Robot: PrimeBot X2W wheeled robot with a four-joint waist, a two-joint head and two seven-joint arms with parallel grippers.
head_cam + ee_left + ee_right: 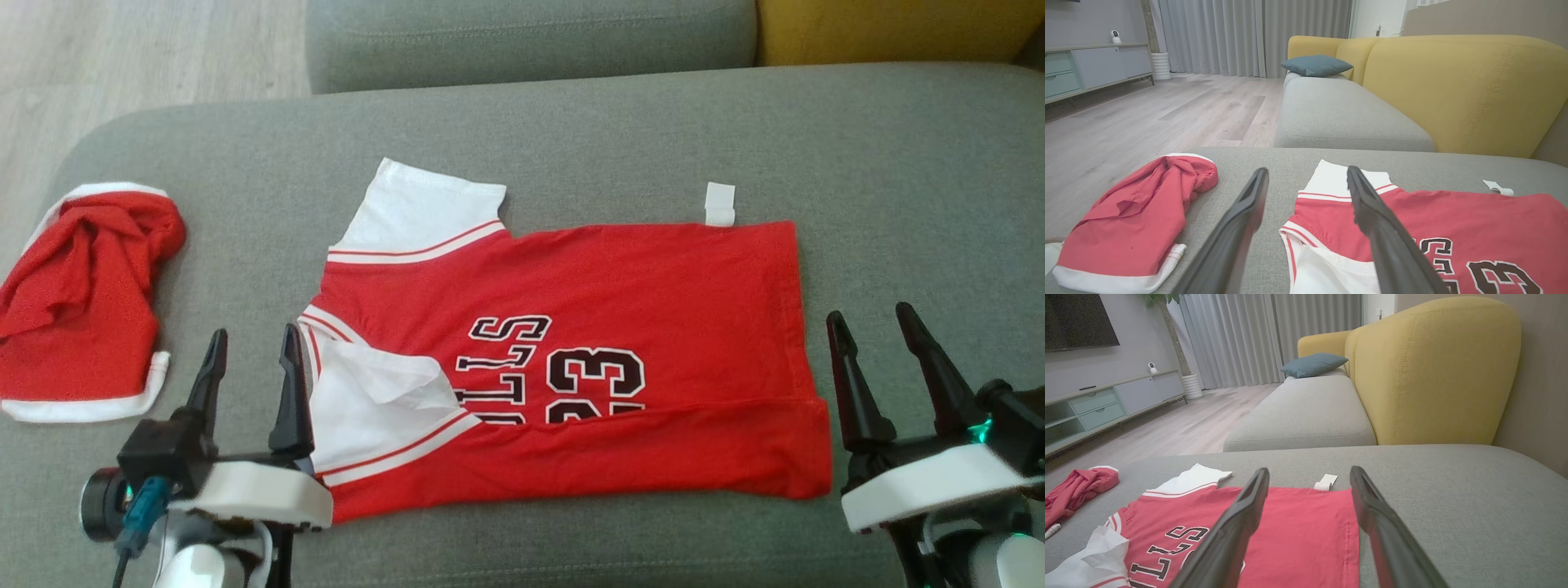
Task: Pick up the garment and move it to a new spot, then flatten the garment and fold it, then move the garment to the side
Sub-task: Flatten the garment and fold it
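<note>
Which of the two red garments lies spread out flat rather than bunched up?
The jersey with the black 23 printed on it; the other red garment, to its left, is crumpled into a heap.

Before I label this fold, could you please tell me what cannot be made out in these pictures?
Head view, red and white basketball jersey: its folded-over near strip hides the lower half of the black lettering and number.
Head view, the jersey's near left corner: hidden behind the white mount of the open left gripper.
Head view, crumpled red and white garment: cut off by the left edge; type unclear.
All views, small white label: too small to read.
</note>
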